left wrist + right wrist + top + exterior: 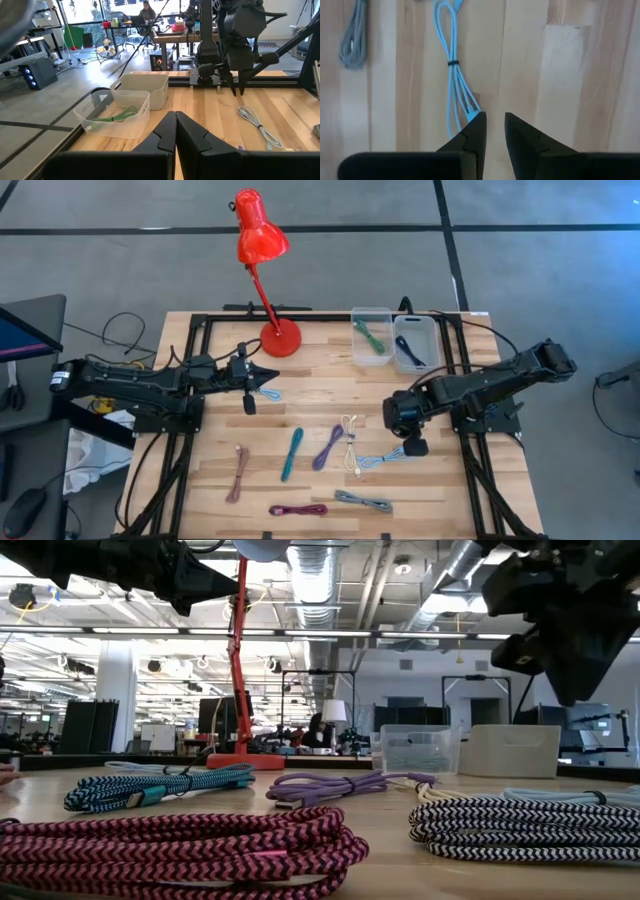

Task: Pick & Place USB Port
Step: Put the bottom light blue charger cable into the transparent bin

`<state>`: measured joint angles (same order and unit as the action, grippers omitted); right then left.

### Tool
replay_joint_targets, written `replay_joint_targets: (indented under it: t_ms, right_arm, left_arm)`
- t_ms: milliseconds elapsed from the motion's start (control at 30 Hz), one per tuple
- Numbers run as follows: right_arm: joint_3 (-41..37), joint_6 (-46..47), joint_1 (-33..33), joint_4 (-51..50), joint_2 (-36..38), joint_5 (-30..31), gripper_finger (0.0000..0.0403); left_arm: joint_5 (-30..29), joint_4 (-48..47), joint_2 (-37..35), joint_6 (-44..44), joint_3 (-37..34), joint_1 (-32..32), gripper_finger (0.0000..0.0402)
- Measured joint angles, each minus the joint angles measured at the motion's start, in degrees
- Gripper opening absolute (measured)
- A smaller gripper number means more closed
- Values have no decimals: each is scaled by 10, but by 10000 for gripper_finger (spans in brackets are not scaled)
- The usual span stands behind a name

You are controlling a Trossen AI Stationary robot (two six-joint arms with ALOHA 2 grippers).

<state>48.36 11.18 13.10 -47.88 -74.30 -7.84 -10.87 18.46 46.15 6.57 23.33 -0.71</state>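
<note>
The right hand (413,442) hangs over the right half of the wooden tabletop (310,385), pointing down, its two fingers (475,131) a narrow gap apart and holding nothing. In the right wrist view a light blue cable (455,70), bundled with a dark tie, lies flat on the wood directly below; one end of the bundle reaches just under the tip of one finger, and most of the cable stretches away to that finger's side. From above, the same cable (380,461) lies just beside the hand, toward the middle of the tabletop.

The left hand (262,373) is held level above the left side, near the base of the red lamp (262,260), with its fingers (165,131) pressed together and empty. A second pale blue cable (268,394) lies just beside its tip.

Two bins stand at the far edge: a clear bin (371,335) holding a green cable (374,338) and a white bin (415,342) holding a dark blue cable (409,350). More cables lie scattered across the wood: teal (291,453), purple (328,447), white (349,442), brown (239,472), magenta (298,509) and grey (363,501).
</note>
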Motion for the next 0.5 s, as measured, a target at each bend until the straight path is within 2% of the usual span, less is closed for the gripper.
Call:
replay_joint_targets:
  t_ms: [233, 500]
  right_arm:
    - [0, 53, 9, 4, 0, -32, 77]
    - [0, 61, 53, 6, 0, -30, 127]
  left_arm:
    - [0, 0, 0, 0, 0, 0, 6]
    - [0, 0, 0, 0, 0, 0, 6]
